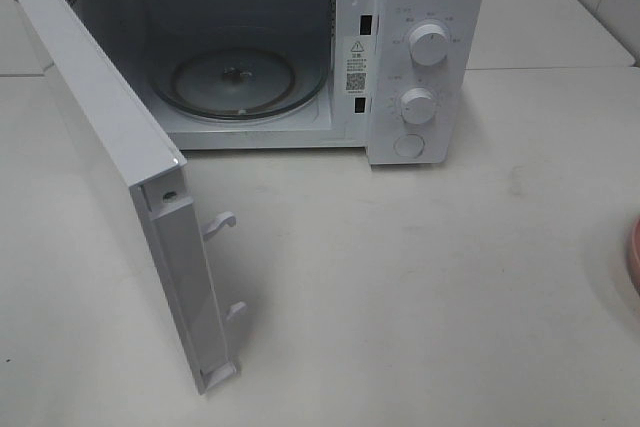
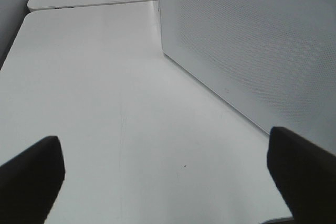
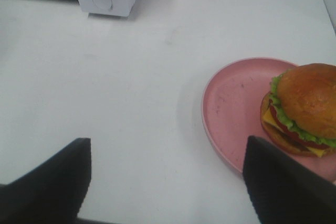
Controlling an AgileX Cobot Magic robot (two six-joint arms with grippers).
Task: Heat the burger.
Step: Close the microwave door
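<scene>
Burger (image 3: 305, 108) — one, on one pink plate (image 3: 231, 108) — one microwave (image 1: 420, 7), door swung wide; both jaws spread, holding nothing.

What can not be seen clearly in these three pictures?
- Golden-brown bun burger: absent from the high view; the right wrist view's edge cuts it.
- Round pink plate: only a sliver at the high view's edge.
- White microwave's dial labels: too small to read.
- Both arms: outside the high view.
</scene>
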